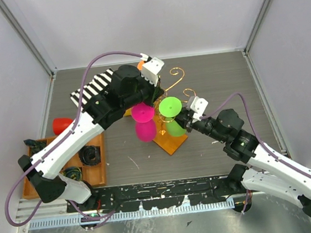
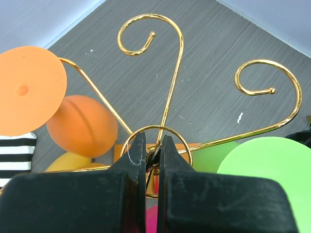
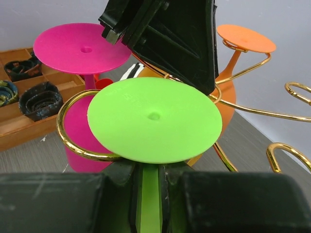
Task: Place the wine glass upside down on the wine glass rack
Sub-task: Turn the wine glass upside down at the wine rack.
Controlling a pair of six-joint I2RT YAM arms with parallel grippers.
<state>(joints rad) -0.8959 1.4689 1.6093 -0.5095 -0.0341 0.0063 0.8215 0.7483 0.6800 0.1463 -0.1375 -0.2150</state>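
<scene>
At frame centre you see the wine glass rack [image 1: 174, 127], its gold ring pinched by your left gripper [image 2: 151, 156]. Your right gripper [image 3: 149, 194] clamps the green wine glass [image 1: 171, 115] stem, inverted beside it. Next, likely slide that stem into 1 curl.

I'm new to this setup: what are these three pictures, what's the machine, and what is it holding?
Two robot arms share a table. One picture looks down from above; the others come from cameras on each wrist. The left gripper is shut on the centre of the gold wine glass rack, steadying it. The right gripper is shut on the stem of an upside-down green wine glass. Pink and orange glasses hang inverted. A compartmented wooden tray sits left.
</scene>
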